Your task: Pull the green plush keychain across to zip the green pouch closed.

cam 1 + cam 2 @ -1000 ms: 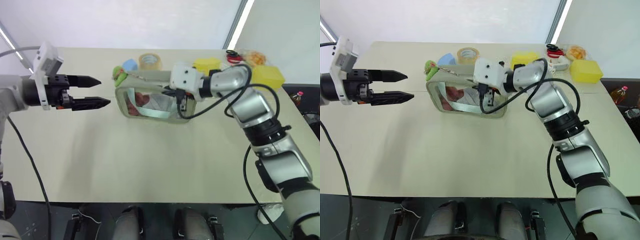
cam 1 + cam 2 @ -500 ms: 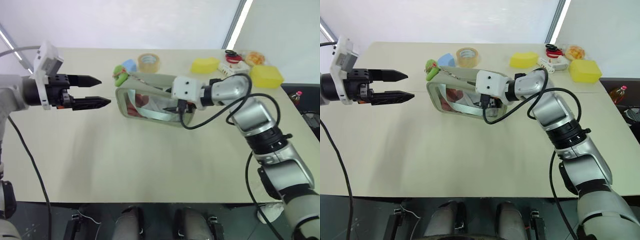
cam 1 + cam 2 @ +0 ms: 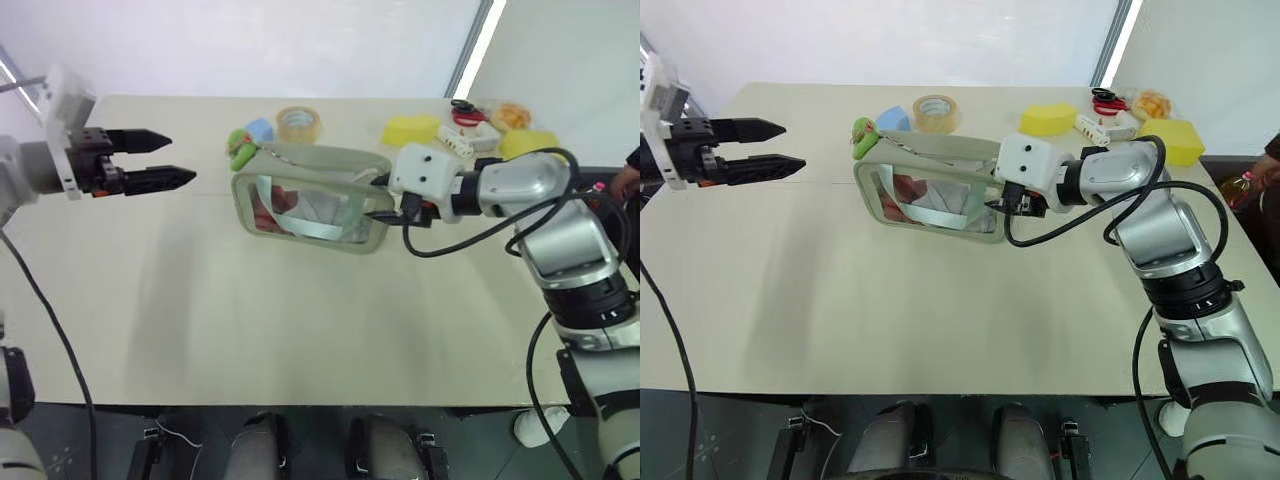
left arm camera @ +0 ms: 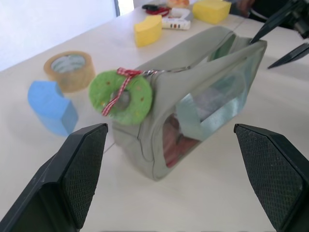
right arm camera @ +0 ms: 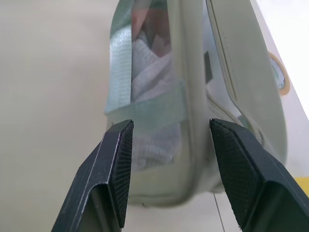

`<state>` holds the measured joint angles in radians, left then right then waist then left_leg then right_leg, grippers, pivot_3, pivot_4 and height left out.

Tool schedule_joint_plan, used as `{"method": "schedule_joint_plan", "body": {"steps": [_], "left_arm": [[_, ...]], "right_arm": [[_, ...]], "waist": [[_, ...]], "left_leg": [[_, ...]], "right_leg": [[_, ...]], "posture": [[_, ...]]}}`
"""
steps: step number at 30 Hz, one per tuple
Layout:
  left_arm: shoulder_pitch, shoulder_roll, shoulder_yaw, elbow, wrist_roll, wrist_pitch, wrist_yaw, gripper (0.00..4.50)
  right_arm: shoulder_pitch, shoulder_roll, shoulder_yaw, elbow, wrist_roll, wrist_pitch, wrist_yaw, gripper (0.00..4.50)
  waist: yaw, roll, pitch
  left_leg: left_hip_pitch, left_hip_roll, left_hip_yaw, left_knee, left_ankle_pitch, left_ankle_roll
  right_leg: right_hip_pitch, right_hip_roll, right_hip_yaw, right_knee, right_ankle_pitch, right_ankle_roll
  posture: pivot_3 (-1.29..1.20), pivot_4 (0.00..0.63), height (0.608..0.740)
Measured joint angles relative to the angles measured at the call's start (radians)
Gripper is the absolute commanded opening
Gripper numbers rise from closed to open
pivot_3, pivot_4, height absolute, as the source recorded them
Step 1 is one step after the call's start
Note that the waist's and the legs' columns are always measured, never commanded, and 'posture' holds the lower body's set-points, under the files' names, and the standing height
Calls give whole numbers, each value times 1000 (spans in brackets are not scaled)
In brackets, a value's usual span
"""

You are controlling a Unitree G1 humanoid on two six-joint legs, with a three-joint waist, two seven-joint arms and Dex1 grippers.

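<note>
The green pouch (image 3: 310,205) stands upright mid-table, its clear window showing red and white contents. The green plush keychain (image 4: 127,96), a fuzzy lime ring with a red ribbon, hangs at the pouch's left end (image 3: 238,148). My right gripper (image 3: 380,198) is open at the pouch's right end; in the right wrist view its fingers (image 5: 118,169) stand on either side of that end with gaps. My left gripper (image 3: 180,158) is open in the air, well to the left of the keychain and pointing toward it.
Behind the pouch sit a tape roll (image 3: 299,123) and a blue block (image 3: 260,130). Two yellow sponge blocks (image 3: 412,130) (image 3: 530,145) and a small white item (image 3: 465,140) lie at the back right. A bottle (image 3: 1240,185) stands beyond the table's right edge.
My right gripper has opened and slid right along the pouch's top to its right end. My left gripper has drawn back to the left, away from the pouch.
</note>
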<state>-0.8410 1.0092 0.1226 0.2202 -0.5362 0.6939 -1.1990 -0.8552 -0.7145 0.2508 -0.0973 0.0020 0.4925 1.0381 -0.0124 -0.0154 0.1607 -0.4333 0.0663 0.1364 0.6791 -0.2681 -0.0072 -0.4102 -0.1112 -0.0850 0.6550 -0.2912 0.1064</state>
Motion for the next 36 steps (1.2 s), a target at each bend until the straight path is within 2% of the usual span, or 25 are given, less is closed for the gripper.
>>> {"method": "schedule_joint_plan", "body": {"steps": [1,2,3,5,6,11,16,19,22,28,36], "left_arm": [[0,-7,-11,10,7,-6,-1,4500],[-1,-13,-18,16,12,-8,-2,4500],[-3,-19,-24,27,19,-13,-4,4500],[-15,-26,-31,50,31,-28,-12,4500],[-22,-29,-31,59,38,-38,-17,4500],[-80,-98,-32,168,98,-117,24,4500],[-120,-252,-56,277,166,-210,120,4500],[-163,-344,-58,403,199,-261,204,4500],[-231,-396,-50,522,216,-316,258,4500],[-306,-436,-48,683,246,-421,270,4500],[-304,-443,-54,702,270,-427,153,4500]], "right_arm": [[2,1,11,15,-9,-15,-2,2074],[3,1,15,19,-15,-23,-3,1812],[3,-2,15,17,-18,-30,0,1368],[5,-9,15,0,-18,-37,6,323],[10,-14,15,-10,-18,-41,12,54],[36,-60,8,-15,-19,-84,21,54],[41,-75,5,-7,-20,-96,19,54],[46,-74,4,-9,-22,-100,16,54],[51,-70,4,-11,-23,-106,11,54],[54,-59,4,-17,-26,-101,10,54],[54,-58,3,-30,-27,-79,10,54]], "waist": [[0,0,0],[0,0,0],[0,0,0],[-1,0,0],[-1,0,0],[7,0,0],[19,0,0],[23,-1,0],[22,-1,0],[19,-1,0],[18,-1,0]], "left_leg": [[0,0,0,0,0,0],[0,0,0,0,0,0],[0,0,0,0,0,0],[0,0,0,0,0,0],[0,0,0,0,0,0],[0,0,-1,1,0,0],[0,-1,-1,2,0,0],[0,-1,-1,2,0,0],[0,-1,-1,2,0,0],[0,-1,-1,2,0,0],[0,-1,-1,2,0,0]], "right_leg": [[0,0,0,0,0,0],[0,0,0,0,0,0],[0,0,0,0,0,0],[0,0,0,0,0,0],[0,0,0,0,0,0],[2,0,-1,-2,0,0],[2,0,-1,-2,0,0],[2,0,-1,-2,0,0],[2,0,-1,-2,0,0],[2,0,-1,-2,0,0],[2,0,-1,-2,0,0]], "posture": [[0,150,740],[0,150,740],[0,150,740],[0,150,740],[0,150,740],[0,150,740],[0,150,740],[0,150,740],[0,150,740],[0,150,740],[0,150,740]]}}
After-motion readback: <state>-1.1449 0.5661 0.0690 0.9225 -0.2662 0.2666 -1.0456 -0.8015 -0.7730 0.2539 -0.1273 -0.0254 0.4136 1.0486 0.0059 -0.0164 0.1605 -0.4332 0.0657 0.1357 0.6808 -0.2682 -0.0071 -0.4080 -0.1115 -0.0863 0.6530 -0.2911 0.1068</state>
